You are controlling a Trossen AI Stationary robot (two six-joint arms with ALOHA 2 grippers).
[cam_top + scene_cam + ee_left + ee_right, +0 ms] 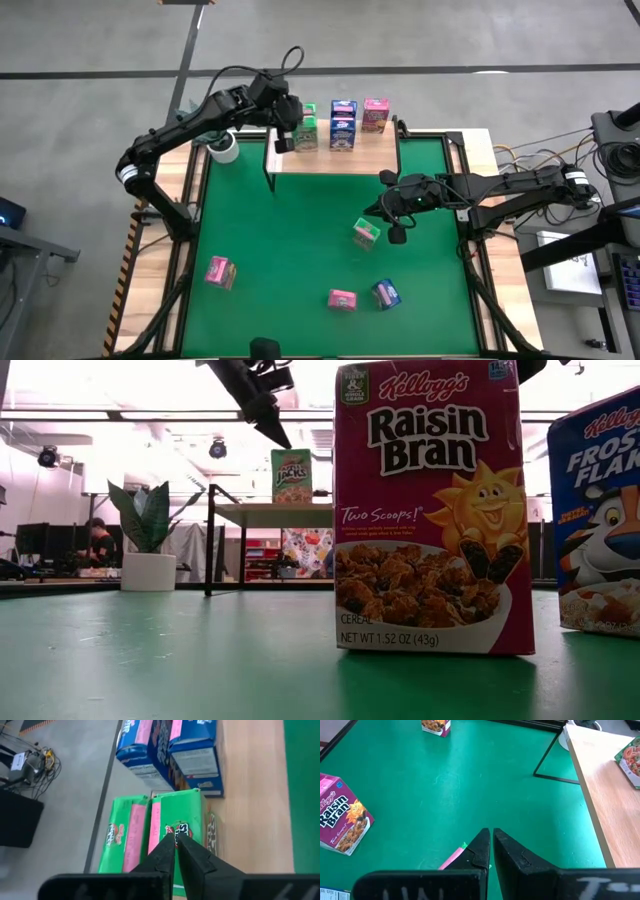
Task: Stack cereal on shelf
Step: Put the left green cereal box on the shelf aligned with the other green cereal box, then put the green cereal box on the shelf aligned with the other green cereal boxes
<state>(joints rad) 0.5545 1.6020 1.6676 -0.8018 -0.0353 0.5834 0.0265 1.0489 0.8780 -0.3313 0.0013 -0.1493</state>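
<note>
Here, the left pincer [176, 840] hangs pinched shut above glossy green cardboard boxes [180, 827] on the pale wood shelf [255, 820].

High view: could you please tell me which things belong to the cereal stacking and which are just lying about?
Job: shelf; green boxes, blue boxes and pink box on it; loose green box, two pink boxes, loose blue box on the table; left gripper over the shelf; right gripper near the loose green box.
Lying about: potted plant; cables.

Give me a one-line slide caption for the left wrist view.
Left gripper, fingers shut and empty, above two green cereal boxes on the shelf, blue boxes beside them.
</note>
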